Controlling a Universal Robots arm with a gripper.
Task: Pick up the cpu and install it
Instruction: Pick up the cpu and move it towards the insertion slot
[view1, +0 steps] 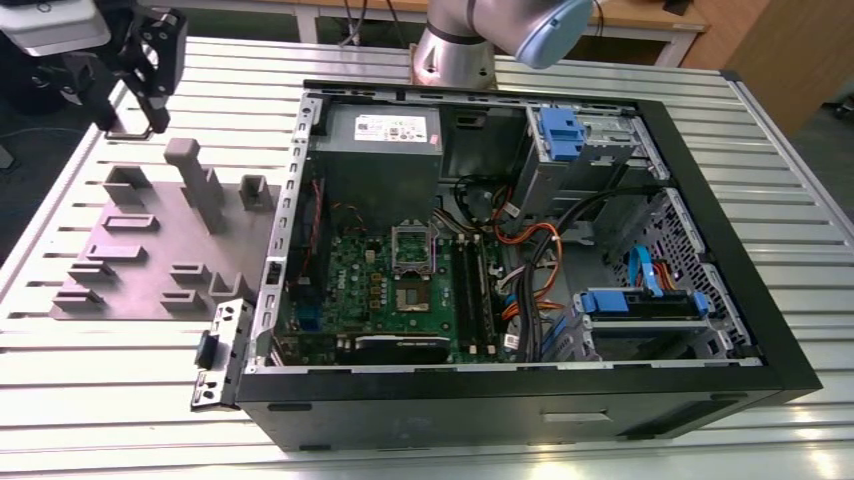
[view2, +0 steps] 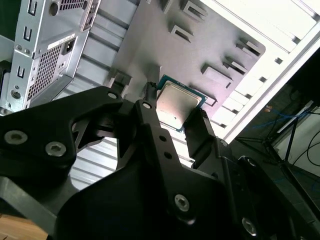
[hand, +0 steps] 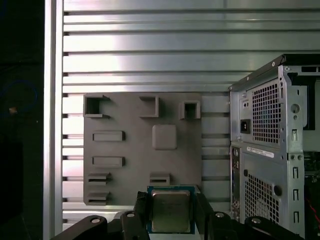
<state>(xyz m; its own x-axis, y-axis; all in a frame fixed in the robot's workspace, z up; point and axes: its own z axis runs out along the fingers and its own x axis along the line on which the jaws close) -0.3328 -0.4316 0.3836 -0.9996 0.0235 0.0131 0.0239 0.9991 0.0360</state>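
The cpu (hand: 171, 210), a small flat square chip with a silvery top and a teal rim, is clamped by its edges between my gripper's (hand: 171, 204) black fingers. The second wrist view shows the same grip: gripper (view2: 176, 108) shut on the cpu (view2: 178, 100), which is lifted off the surface. In the exterior view my gripper (view1: 134, 118) hangs at the far left, just beyond the grey fixture plate (view1: 147, 250). The green motherboard (view1: 380, 290) lies inside the open computer case (view1: 534, 405), with its silver socket frame (view1: 411, 245) well to the right of my gripper.
The grey fixture plate (hand: 125, 150) carries raised posts and slots, one tall post (view1: 198, 180) near my gripper. The case's rear wall (hand: 265, 150) stands beside the plate. Cables (view1: 534, 250) and blue drive brackets (view1: 647, 305) crowd the case's right half. The slatted table's edge (hand: 55, 125) is close.
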